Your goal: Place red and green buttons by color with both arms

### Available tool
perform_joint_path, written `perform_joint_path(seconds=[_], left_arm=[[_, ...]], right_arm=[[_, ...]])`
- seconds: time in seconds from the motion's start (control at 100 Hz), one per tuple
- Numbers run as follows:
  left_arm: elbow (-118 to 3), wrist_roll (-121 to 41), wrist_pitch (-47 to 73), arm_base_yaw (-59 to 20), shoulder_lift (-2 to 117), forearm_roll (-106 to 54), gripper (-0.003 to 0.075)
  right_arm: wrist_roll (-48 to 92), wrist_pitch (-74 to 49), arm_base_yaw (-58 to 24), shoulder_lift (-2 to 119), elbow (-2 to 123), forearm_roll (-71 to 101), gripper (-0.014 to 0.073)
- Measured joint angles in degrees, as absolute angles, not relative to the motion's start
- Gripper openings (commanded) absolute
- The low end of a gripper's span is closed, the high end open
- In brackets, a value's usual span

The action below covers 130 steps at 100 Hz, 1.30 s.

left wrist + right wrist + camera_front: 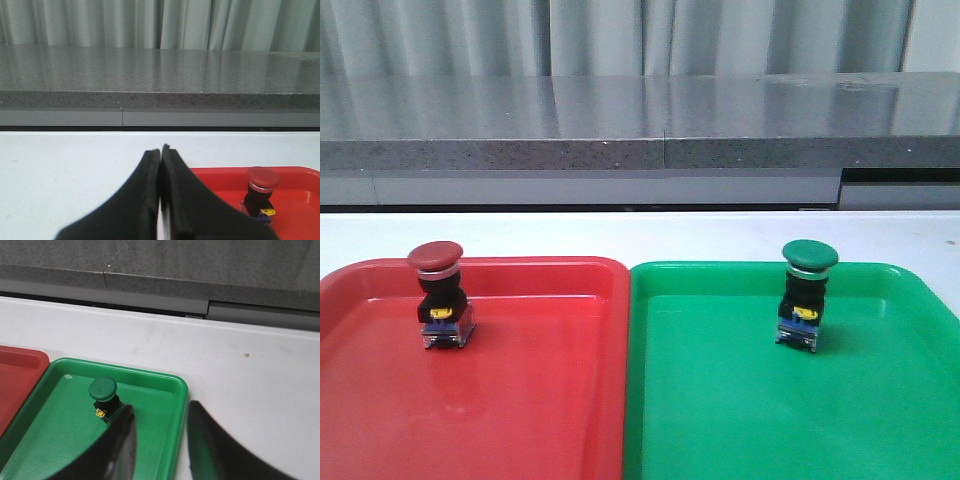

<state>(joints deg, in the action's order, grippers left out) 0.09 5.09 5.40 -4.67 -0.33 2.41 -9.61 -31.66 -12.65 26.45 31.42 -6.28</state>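
Front view: buttons (pixel 438 290) upright in matching trays (pixel 570 400).

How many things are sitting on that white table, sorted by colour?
Red: 2, the red tray and the red button standing in it.
Green: 2, the green tray and the green button standing in it.
Total: 4 things, each button in the tray of its own colour.

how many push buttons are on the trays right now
2: a red mushroom-head push button standing in the red plastic tray, and a green mushroom-head push button in the green plastic tray.
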Motion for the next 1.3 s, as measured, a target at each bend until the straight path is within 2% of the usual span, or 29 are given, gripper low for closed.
perform_joint_path(seconds=[0.08, 1.1, 1.3], left_arm=[[0.09, 5.09, 5.40, -4.67, -0.33, 2.41, -0.0019], [0.09, 5.09, 5.40, -4.67, -0.33, 2.41, -0.0019], [0.09, 5.09, 5.40, -4.67, -0.33, 2.41, -0.0019]], right_arm=[[-9.61, -31.66, -12.65, 26.45, 31.42, -6.28, -0.0076], [-9.61, -31.66, -12.65, 25.68, 31.34, -6.28, -0.0068], [-8.01, -22.38, -10.80, 20.14, 26.16, -6.39, -0.0068]])
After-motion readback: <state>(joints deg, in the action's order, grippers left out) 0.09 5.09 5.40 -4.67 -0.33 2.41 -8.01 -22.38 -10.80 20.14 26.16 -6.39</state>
